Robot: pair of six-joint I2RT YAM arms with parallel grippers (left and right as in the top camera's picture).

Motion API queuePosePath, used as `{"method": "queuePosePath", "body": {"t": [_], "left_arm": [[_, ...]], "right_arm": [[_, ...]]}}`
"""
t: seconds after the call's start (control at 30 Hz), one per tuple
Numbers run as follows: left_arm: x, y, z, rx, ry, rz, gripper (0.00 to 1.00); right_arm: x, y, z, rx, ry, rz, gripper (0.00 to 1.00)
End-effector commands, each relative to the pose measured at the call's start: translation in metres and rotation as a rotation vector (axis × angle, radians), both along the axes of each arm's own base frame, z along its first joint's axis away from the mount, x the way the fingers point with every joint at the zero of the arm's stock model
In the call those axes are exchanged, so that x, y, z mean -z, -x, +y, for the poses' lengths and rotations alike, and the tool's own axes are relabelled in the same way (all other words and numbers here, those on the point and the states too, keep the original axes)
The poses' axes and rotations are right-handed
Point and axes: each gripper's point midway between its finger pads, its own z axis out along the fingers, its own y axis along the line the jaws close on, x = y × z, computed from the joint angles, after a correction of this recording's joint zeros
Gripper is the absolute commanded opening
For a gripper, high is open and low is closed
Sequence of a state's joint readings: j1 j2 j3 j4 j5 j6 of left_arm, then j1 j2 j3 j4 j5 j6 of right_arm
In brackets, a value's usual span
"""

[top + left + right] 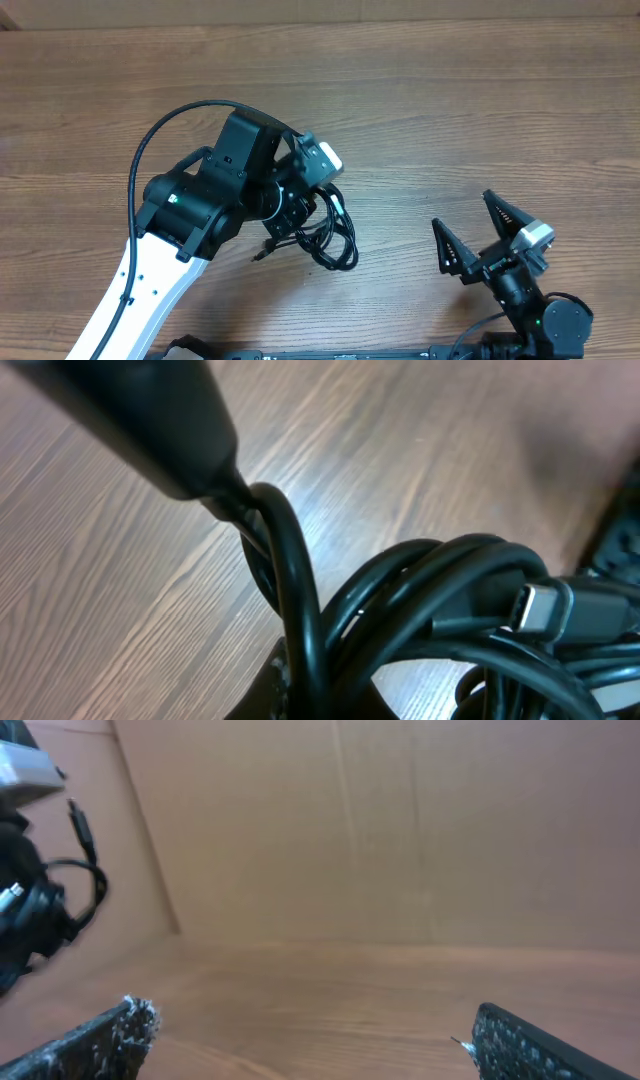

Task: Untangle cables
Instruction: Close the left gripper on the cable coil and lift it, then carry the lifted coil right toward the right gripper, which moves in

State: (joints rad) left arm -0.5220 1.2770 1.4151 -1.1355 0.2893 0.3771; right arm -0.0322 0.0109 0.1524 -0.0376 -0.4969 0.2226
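Note:
The cables (333, 235) are a wound bundle of thin black cords at the table's middle, with a small plug end (259, 256) sticking out to the left. My left gripper (298, 222) is shut on the bundle from above. In the left wrist view the looped cables (400, 595) fill the lower right of the frame, a metal-tipped plug (535, 608) lies among them, and a strand runs down between the dark fingers (290, 690). My right gripper (463, 212) stands open and empty to the right, apart from the bundle. From the right wrist view the cables (55, 895) show far left, beyond the spread fingertips (125, 1025).
The wooden table (480, 110) stretches out behind and to the right. A brown cardboard wall (400, 830) rises at its far side. The left arm's thick black cable (160, 130) arcs over its white link (140, 290).

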Motion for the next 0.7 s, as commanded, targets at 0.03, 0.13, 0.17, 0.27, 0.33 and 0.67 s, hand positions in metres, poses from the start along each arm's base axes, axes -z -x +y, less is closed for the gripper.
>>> {"method": "queuePosePath", "body": {"t": [0.03, 0.13, 0.17, 0.27, 0.33, 0.67], "left_arm": [[-0.022, 0.023, -0.027, 0.277, 0.124, -0.068, 0.04], [-0.027, 0.02, -0.032, 0.306, 0.142, -0.105, 0.04], [-0.029, 0.019, -0.033, 0.307, 0.147, -0.114, 0.04], [-0.034, 0.014, -0.036, 0.293, 0.168, -0.13, 0.04], [-0.037, 0.012, -0.039, 0.285, 0.189, -0.135, 0.04], [-0.051, 0.014, -0.051, 0.317, 0.275, -0.147, 0.04]], "right_arm": [[-0.051, 0.027, 0.011, -0.076, -0.016, -0.067, 1.0], [-0.076, 0.039, 0.015, -0.098, -0.01, -0.088, 1.0], [-0.081, 0.041, 0.015, -0.098, -0.011, -0.079, 1.0], [-0.091, 0.043, 0.015, -0.097, -0.012, -0.027, 1.0], [-0.096, 0.042, 0.018, -0.115, -0.008, 0.014, 1.0], [-0.095, 0.026, 0.052, -0.4, 0.093, 0.275, 1.0]]}}
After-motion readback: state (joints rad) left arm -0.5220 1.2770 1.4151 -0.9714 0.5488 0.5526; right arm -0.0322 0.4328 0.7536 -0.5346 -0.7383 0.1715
